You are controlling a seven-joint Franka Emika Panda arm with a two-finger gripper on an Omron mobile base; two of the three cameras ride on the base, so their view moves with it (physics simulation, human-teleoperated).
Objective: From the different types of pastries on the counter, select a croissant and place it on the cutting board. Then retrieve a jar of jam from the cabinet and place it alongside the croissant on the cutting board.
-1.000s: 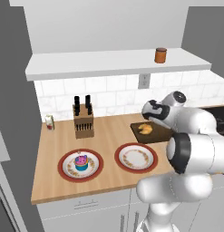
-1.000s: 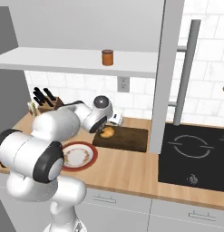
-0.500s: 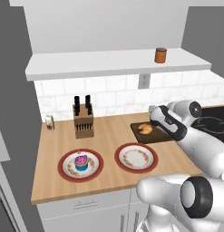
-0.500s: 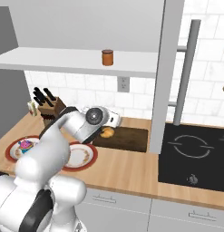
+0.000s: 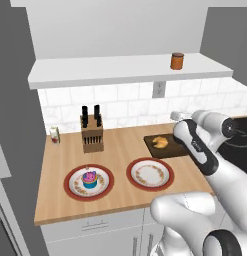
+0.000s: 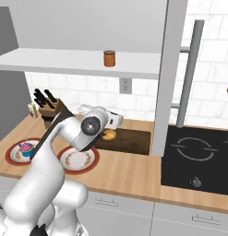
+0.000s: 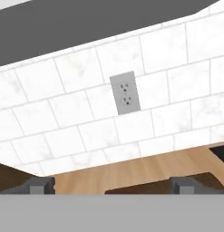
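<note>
**Croissant on board, jam on shelf**

Light-wood counter (image 5: pixel 120 150) runs under white tiled wall. One golden, crescent croissant (image 5: pixel 159 142) lies on the flat dark-brown cutting board (image 6: pixel 131 139). Two round red-rimmed plates: one bare (image 5: pixel 150 173), one carrying the single blue-cased, pink-frosted cupcake (image 5: pixel 88 179). One knife block (image 5: pixel 92 136) stands near the wall. One cylindrical jar of jam (image 5: pixel 177 61), orange with dark lid, sits on the flat white cabinet ledge (image 5: pixel 120 70). The arm bends over the board's far edge, gripper (image 7: pixel 112 186) facing an outlet (image 7: pixel 125 93), its two tips spread wide and holding nothing.
</note>
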